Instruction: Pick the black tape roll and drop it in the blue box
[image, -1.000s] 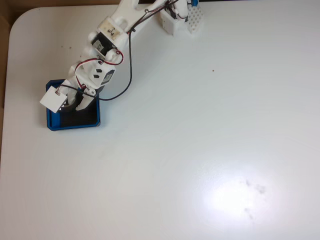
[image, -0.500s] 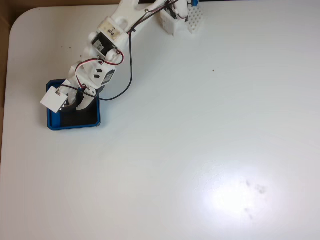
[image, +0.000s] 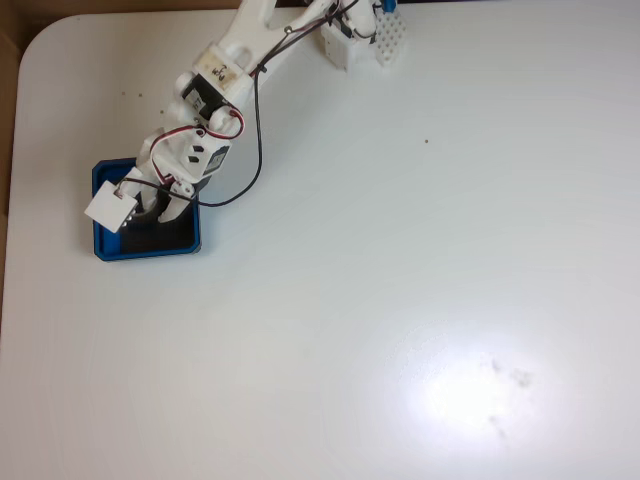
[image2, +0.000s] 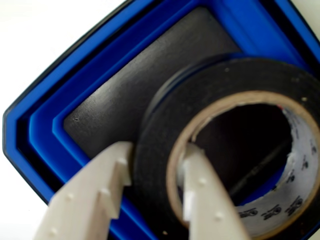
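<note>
Blue box (image: 98, 215) sits near the left edge of the white bench (image: 400, 300) in the fixed view, with the white arm (image: 215, 80) reaching down into it from the top. In the wrist view, the box's thick blue rim (image2: 60, 120) frames a black floor (image2: 130, 85), and the end effector (image2: 155, 175) is clamped on the black tape roll (image2: 165, 115): one pale finger (image2: 107, 177) presses the roll's outer face, the other (image2: 200, 185) sits inside its tan core. The roll hangs over the box's floor, towards the right of that view
</note>
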